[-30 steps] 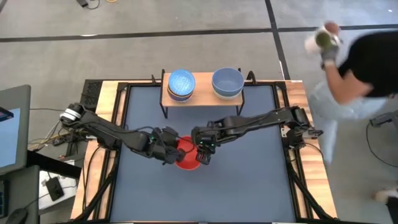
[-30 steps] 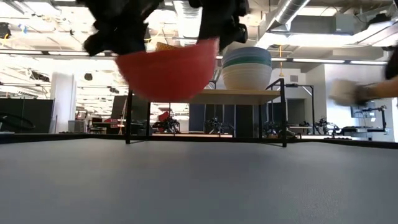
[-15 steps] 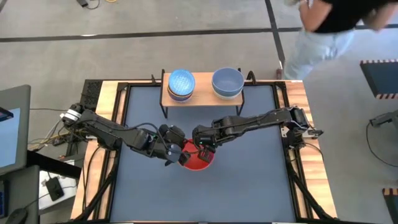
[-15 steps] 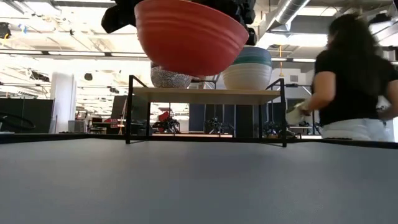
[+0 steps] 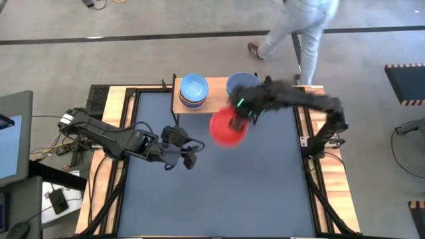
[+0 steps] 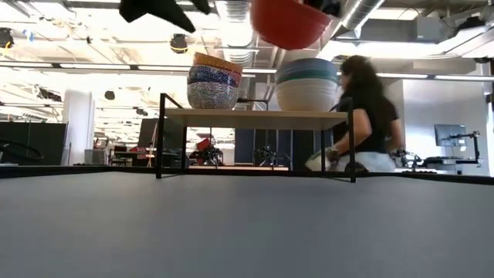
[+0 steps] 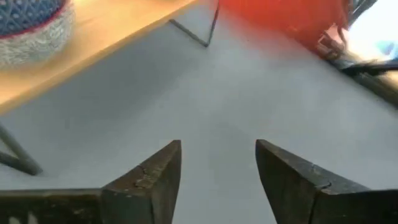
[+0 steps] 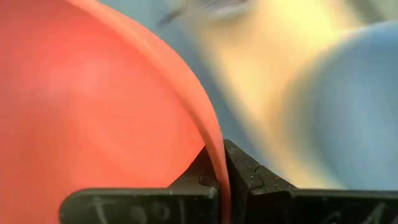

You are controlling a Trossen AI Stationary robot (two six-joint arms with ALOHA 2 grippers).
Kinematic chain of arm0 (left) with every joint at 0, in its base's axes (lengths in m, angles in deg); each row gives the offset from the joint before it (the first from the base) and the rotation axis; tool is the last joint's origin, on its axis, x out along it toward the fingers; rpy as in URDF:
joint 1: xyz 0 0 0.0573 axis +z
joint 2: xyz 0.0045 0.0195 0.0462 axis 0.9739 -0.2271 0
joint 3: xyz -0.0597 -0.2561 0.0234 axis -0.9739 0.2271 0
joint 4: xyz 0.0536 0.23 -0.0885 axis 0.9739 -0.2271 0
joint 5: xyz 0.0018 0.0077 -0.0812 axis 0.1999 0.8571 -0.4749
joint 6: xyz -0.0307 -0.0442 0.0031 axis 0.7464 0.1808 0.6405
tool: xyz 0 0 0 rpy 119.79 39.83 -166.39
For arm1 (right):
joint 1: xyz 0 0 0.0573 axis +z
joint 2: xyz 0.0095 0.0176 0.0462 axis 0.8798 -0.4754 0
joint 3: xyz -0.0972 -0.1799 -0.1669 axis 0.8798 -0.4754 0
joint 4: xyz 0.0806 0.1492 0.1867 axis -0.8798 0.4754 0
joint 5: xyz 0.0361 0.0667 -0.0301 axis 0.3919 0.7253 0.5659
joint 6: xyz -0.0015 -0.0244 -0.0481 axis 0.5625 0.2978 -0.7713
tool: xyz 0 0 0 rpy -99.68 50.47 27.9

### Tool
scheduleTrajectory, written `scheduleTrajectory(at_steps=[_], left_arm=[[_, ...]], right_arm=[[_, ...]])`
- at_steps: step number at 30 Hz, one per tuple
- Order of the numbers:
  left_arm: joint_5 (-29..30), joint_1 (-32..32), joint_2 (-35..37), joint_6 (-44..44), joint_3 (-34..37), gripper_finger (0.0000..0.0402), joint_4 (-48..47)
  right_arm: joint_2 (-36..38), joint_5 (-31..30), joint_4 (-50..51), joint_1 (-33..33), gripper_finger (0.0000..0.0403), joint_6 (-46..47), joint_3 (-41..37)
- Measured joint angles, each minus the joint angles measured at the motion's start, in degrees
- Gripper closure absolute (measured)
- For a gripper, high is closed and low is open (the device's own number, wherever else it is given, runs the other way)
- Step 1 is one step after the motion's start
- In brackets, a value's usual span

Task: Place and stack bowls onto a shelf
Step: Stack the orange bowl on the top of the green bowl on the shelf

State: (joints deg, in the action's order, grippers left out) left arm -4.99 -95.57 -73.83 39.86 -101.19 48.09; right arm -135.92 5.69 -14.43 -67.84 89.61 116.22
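Observation:
The red bowl (image 5: 228,128) hangs high above the table, just in front of the shelf (image 5: 216,105), with my right gripper (image 5: 240,119) shut on its rim. In the low view the red bowl (image 6: 289,19) is above the level of the stacks. The shelf carries a stack topped by a blue patterned bowl (image 5: 194,88) and a stack topped by a grey-blue bowl (image 5: 243,86). My left gripper (image 5: 189,158) stands open over the table's middle left with nothing between its fingers (image 7: 149,177). My right gripper pinches the red bowl's rim (image 8: 216,163) between its two fingers, one inside the bowl and one outside. The rim it holds is on the bowl's far right side. The bowl is lifted clear of the table and the shelf, opening upward.
A person (image 5: 299,26) walks on the floor beyond the table's far edge, also showing behind the shelf as a person (image 6: 367,116). The dark table top (image 5: 219,199) lies bare in front of both arms.
My right gripper has taken the red bowl by its rim and carried it up and toward the table's far right, to just before the shelf. My left gripper has let go of the bowl and stayed near the table's middle. The person has walked across behind the table.

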Motion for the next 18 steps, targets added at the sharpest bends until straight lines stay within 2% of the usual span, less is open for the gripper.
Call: scheduleTrajectory(at_steps=[4,8,14,18], left_arm=[[2.7,0.0,1.3,-0.2,0.1,0.0202,0.3],[4.2,0.1,0.9,0.9,0.1,0.02,0.4],[3.9,1.4,0.2,0.9,0.1,0.02,0.7],[3.5,2.1,0.2,1.9,0.1,0.02,0.8]], right_arm=[[5.4,-5.3,-0.8,-10.3,0.0374,-0.2,0.4],[7.3,-5.2,-2.8,-20.7,0.0374,0.1,0.1],[6.6,3.7,-3.2,-33.2,0.0373,-0.8,0.2],[4.1,10.7,-2.1,-35.7,0.0368,-2.0,0.1]])
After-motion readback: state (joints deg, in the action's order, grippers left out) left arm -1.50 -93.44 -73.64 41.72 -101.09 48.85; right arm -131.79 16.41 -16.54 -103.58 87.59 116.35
